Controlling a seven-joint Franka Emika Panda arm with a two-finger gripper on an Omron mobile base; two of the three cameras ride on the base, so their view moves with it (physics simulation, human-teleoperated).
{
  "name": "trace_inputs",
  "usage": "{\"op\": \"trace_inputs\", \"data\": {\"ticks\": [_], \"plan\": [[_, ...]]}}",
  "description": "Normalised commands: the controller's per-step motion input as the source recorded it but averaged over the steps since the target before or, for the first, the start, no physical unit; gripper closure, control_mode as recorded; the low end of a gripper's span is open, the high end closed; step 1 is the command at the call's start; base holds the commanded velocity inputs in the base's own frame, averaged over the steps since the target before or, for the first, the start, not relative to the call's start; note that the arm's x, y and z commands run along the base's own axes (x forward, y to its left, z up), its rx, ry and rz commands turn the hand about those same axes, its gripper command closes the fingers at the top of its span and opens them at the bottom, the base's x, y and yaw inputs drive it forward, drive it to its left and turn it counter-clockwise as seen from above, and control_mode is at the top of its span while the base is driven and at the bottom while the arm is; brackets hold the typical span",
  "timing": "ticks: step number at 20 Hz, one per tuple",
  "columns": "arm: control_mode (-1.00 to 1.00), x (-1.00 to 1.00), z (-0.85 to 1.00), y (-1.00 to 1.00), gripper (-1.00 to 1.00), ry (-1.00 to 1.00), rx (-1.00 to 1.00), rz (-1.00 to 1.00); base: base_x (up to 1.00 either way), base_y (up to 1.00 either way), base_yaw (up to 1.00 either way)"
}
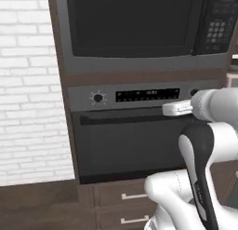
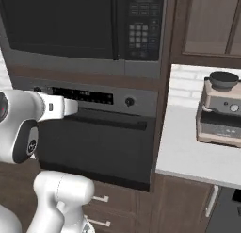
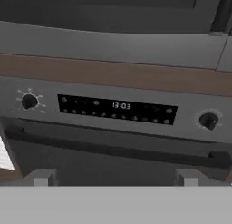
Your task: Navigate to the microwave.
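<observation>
Nearest the base cameras stood the robot's white arm, folded upward with its hand levelled at the oven's control strip; the gripper (image 3: 114,177) showed in the hand view as two small grey fingertips (image 3: 41,177) spread wide apart at the bottom edge, with nothing between them, so it was released and empty. Straight ahead of the hand sat the black oven (image 1: 130,143), its display strip (image 3: 117,109) reading 13:03, a round knob (image 3: 29,101) at one end and another knob (image 3: 208,120) at the other, and a dark horizontal bar handle (image 3: 113,148) just below. Above the oven, separated from it by a band of brown wood, was the microwave (image 1: 135,24), built into the same tall cabinet column; its large black glass door (image 2: 56,22) filled most of its front and its button keypad (image 2: 139,36) ran down the right edge. White brick wall (image 1: 28,94) lay to the left of the column. To the right, a pale counter (image 2: 183,152) carried a coffee machine (image 2: 220,109), well apart from the arm. Brown drawers with light handles (image 1: 135,195) sat beneath the oven.
</observation>
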Motion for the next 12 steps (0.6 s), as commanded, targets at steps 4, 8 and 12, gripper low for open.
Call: {"op": "trace_inputs", "data": {"ticks": [4, 8, 12], "plan": [[1.00, 0.00, 0.00, 0.00, -1.00, 0.00, 0.00, 0.00, 1.00, 0.13, -0.40], [1.00, 0.00, 0.00, 0.00, -1.00, 0.00, 0.00, 0.00, 1.00, 0.00, -0.29], [1.00, 0.00, 0.00, 0.00, -1.00, 0.00, 0.00, 0.00, 1.00, 0.00, -0.12]]}}
